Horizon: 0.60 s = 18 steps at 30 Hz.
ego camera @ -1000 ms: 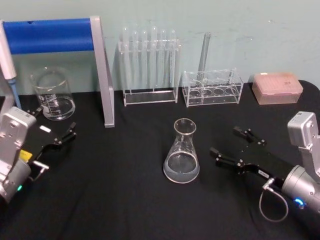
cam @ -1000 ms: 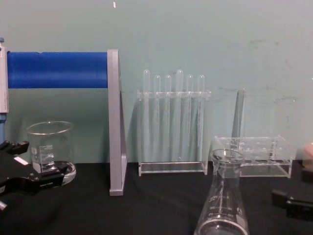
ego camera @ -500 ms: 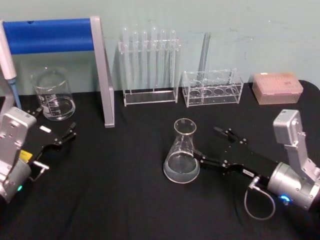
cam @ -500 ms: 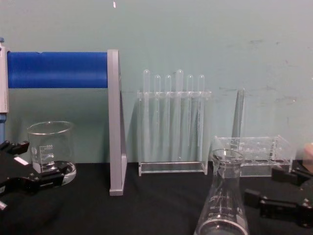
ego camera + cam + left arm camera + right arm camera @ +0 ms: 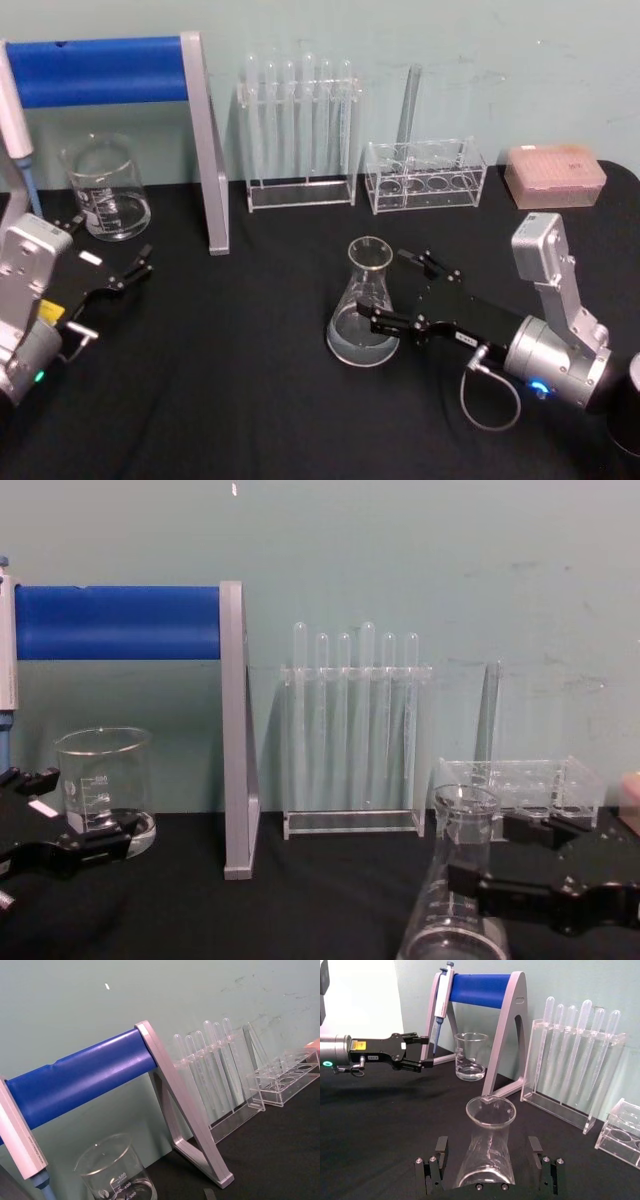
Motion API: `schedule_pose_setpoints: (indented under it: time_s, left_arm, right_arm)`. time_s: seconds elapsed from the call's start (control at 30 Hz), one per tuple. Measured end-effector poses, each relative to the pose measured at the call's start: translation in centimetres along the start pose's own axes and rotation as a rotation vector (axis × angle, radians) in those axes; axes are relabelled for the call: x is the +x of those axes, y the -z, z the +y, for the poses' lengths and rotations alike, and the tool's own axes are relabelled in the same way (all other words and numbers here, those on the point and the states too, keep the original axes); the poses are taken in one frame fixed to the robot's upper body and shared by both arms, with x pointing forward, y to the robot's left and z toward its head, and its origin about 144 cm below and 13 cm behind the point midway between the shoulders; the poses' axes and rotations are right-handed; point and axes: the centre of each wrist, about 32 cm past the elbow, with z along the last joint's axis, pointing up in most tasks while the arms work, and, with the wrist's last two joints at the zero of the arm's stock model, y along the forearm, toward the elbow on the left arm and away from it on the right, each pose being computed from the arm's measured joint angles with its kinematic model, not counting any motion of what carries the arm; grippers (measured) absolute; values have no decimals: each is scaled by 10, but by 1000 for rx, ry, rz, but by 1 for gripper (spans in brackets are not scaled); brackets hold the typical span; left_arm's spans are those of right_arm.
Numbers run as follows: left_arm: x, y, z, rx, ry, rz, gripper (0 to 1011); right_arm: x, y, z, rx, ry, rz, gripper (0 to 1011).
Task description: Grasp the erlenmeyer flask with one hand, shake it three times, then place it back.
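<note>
Pale green wall with faint scuffs, black tabletop against it, even light

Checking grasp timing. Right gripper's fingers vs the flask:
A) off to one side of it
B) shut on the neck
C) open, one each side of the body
C: the right gripper is open; its fingers flank the erlenmeyer flask, gaps on both sides.

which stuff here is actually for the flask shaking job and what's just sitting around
In the job: erlenmeyer flask, right gripper open around it.
Lying about: beaker, test tube rack, pipette stand, pink tip box; left gripper parked near the beaker.
</note>
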Motion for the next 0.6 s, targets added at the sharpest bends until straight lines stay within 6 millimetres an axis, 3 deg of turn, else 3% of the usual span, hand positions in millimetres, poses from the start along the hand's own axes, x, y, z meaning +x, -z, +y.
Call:
schedule_pose_setpoints:
  time_s: [0.6]
  left_arm:
    - [0,0,0,0,0,0,1001]
  right_arm:
    - [2,0,20,19,-8,23,1000]
